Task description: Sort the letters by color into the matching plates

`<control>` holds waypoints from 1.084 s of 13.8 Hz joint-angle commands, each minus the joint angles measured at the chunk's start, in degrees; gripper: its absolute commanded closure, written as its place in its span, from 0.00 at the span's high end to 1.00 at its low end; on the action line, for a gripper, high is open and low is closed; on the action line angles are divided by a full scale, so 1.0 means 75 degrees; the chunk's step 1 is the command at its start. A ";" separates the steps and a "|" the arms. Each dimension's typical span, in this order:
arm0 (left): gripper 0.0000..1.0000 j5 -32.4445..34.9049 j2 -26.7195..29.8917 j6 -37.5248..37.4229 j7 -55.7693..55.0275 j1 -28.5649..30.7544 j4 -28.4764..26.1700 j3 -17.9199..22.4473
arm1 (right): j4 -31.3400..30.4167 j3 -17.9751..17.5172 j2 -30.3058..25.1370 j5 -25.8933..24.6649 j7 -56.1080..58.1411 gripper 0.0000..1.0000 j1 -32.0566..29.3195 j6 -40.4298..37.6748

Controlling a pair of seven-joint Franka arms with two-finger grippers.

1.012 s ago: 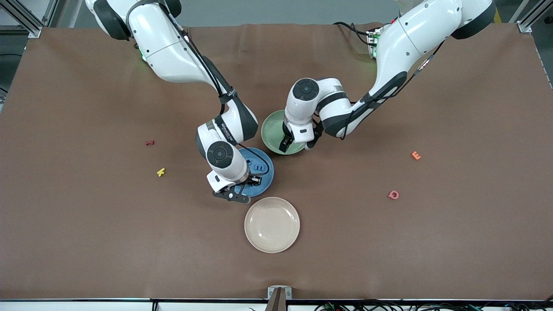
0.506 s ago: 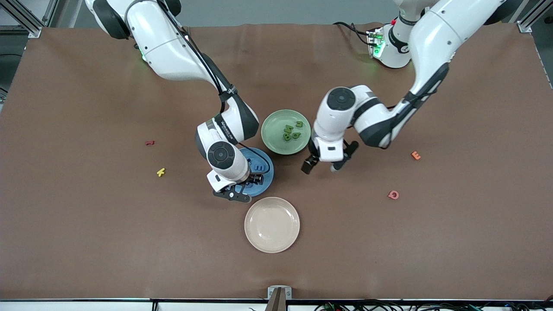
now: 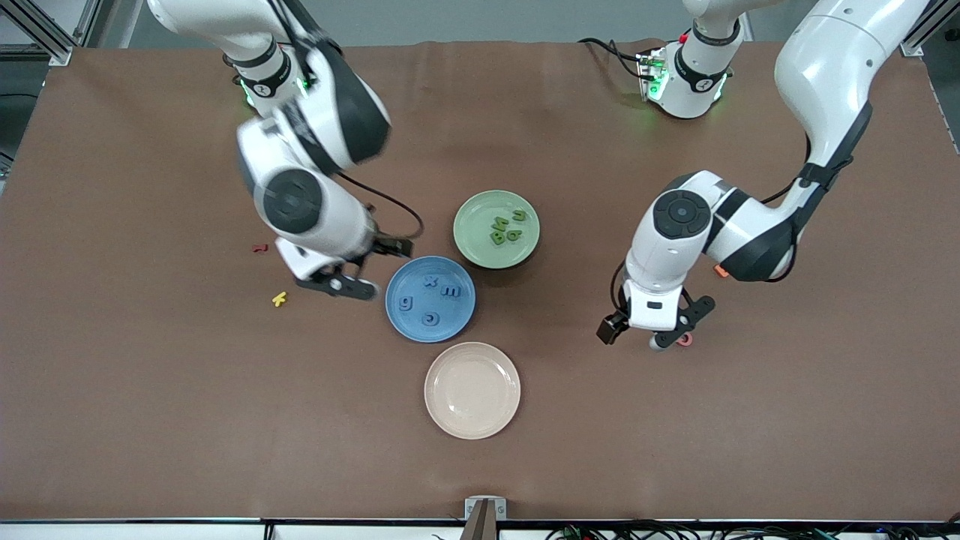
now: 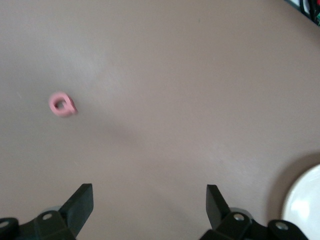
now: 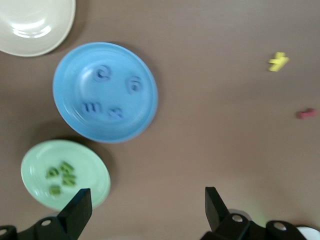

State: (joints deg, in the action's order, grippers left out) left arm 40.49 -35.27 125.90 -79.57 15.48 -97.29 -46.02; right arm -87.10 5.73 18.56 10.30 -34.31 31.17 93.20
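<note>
Four blue letters [image 3: 429, 300] lie in the blue plate [image 3: 397, 319], and four green letters [image 3: 505, 227] lie bunched in the pale green plate [image 3: 472, 247], so the sorting looks finished. Both arms seem to be clearing off. No task letter shows on the bare counter [image 3: 150, 412], so the next move probably calls only for parking.

Left hand [image 3: 634, 335] hangs released and empty over the counter, just beside the pink Q [image 4: 62, 104]; an orange letter [image 3: 721, 271] peeks from under that arm. Right hand [image 3: 358, 270] hangs released and empty beside the blue plate. A yellow k [image 3: 279, 299] and dark red letter [image 3: 259, 247] lie toward the right arm's end. One cream plate [image 3: 472, 390], empty, sits nearest the front camera. Nothing blocks either arm.
</note>
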 commanded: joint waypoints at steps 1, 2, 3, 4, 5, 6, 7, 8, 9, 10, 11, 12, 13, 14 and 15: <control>0.99 0.0051 0.0155 -0.0263 0.1287 0.0431 0.0197 -0.0028 | -0.2257 -0.0073 -0.2130 0.0069 0.1113 1.00 -0.0801 0.0194; 0.99 0.0051 0.0155 -0.0263 0.1768 0.0560 0.0233 -0.0028 | -0.2598 -0.0073 -0.2541 0.0057 0.1558 1.00 -0.1187 0.0159; 0.99 0.0051 0.0155 -0.0263 0.2226 0.0701 0.0233 -0.0017 | -0.2694 -0.0073 -0.2789 0.0022 0.2073 1.00 -0.1608 -0.0015; 0.99 0.0051 0.0155 -0.0263 0.2787 0.0934 0.0245 -0.0028 | -0.2626 -0.0073 -0.2861 -0.0141 0.2449 1.00 -0.2007 -0.0214; 0.99 0.0051 0.0179 -0.0263 0.3222 0.1041 0.0257 -0.0028 | -0.2567 -0.0073 -0.2943 -0.0549 0.2778 1.00 -0.2266 -0.0239; 0.99 0.0051 0.0295 -0.0274 0.3516 0.1193 0.0245 -0.0051 | -0.2474 -0.0062 -0.2990 -0.0843 0.3106 1.00 -0.2513 -0.0263; 0.99 0.0039 0.0377 -0.0309 0.3716 0.1218 0.0245 -0.0052 | -0.2333 -0.0061 -0.2991 -0.0904 0.3608 1.00 -0.2886 -0.0309; 0.99 0.0016 0.0494 -0.0530 0.3950 0.1229 0.0257 -0.0052 | -0.2146 -0.0061 -0.2968 -0.0916 0.4321 1.00 -0.3331 -0.0379; 0.99 -0.0042 0.0542 -0.0648 0.4301 0.1206 0.0303 -0.0040 | -0.1982 -0.0061 -0.2944 -0.0939 0.4839 1.00 -0.3614 -0.0380; 0.99 -0.0147 0.0739 -0.0708 0.4699 0.1206 0.0362 -0.0017 | -0.1679 -0.0073 -0.2932 -0.1009 0.5111 1.00 -0.3814 -0.0392; 0.99 -0.0485 0.0927 -0.0859 0.5074 0.1195 0.0409 0.0018 | -0.1351 -0.0073 -0.2921 -0.1207 0.5148 1.00 -0.3839 -0.0427; 1.00 -0.0755 0.1103 -0.1000 0.5287 0.1229 0.0432 0.0030 | -0.0965 -0.0085 -0.2886 -0.1499 0.5148 1.00 -0.3828 -0.0531; 1.00 -0.0862 0.1255 -0.1210 0.5579 0.1230 0.0537 0.0100 | -0.0613 -0.0085 -0.2793 -0.1641 0.5137 1.00 -0.3804 -0.0660; 1.00 -0.0991 0.1408 -0.1653 0.6046 0.1230 0.0666 0.0124 | -0.0261 -0.0085 -0.2664 -0.1619 0.5102 1.00 -0.3851 -0.0766; 1.00 -0.1282 0.1525 -0.1924 0.6352 0.1172 0.0829 0.0194 | -0.0049 -0.0085 -0.2547 -0.1561 0.5102 1.00 -0.3851 -0.0755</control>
State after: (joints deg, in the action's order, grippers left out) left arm 34.22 -26.78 115.46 -36.77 24.79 -92.38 -45.77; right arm -92.46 5.86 -3.20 -0.44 4.03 2.81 89.11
